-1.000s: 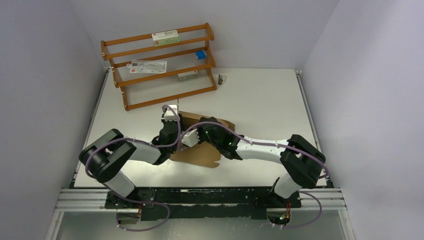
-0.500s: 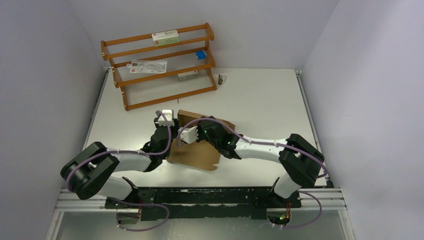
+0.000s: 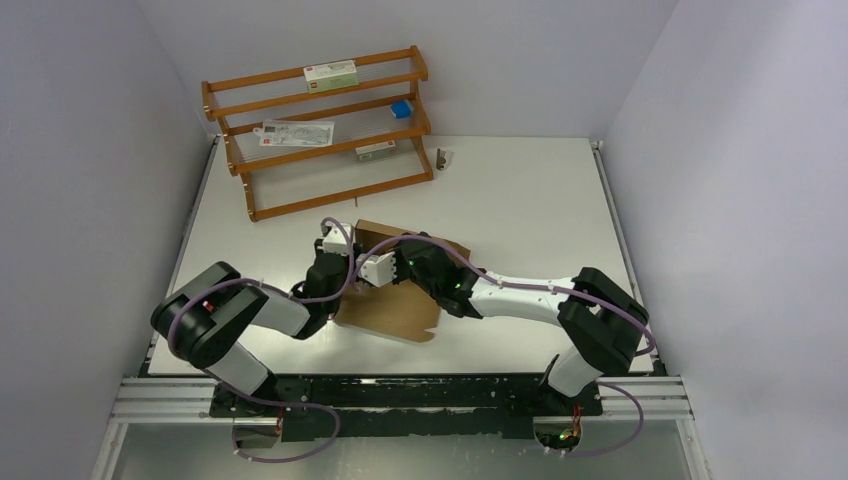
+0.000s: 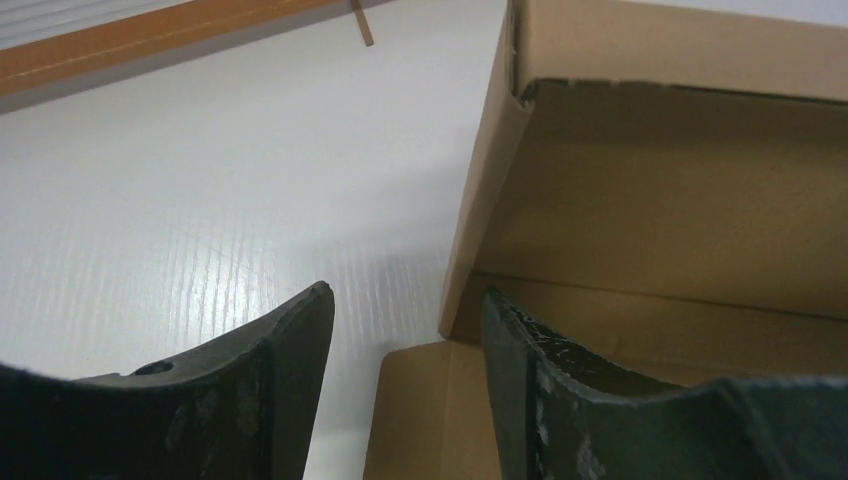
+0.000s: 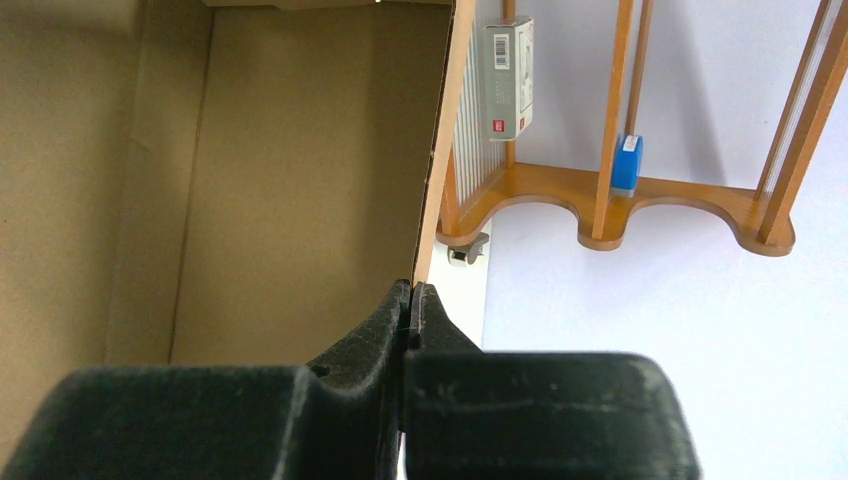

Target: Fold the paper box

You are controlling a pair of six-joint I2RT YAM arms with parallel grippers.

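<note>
Mid-way across the white tabletop (image 3: 520, 200), just ahead of both wrists: plain brown cardboard paper box (image 3: 392, 312), partly raised, with one flat flap toward the near edge.

Left wrist view: black two-finger left gripper (image 4: 405, 385) spread wide, poised at the corner of an upright box wall. One finger (image 4: 265, 400) above bare table, the other above a flat cardboard flap. Contact with the cardboard: cannot tell.

Right wrist view: black right gripper (image 5: 410, 300) pressed together on the thin edge of an upright box wall, pinching it. Box interior to its left.

Far left of table: orange-brown wooden tiered rack (image 3: 320, 130), carrying a small white red-labelled carton (image 5: 508, 78) and a tiny blue box (image 5: 625, 165).
</note>
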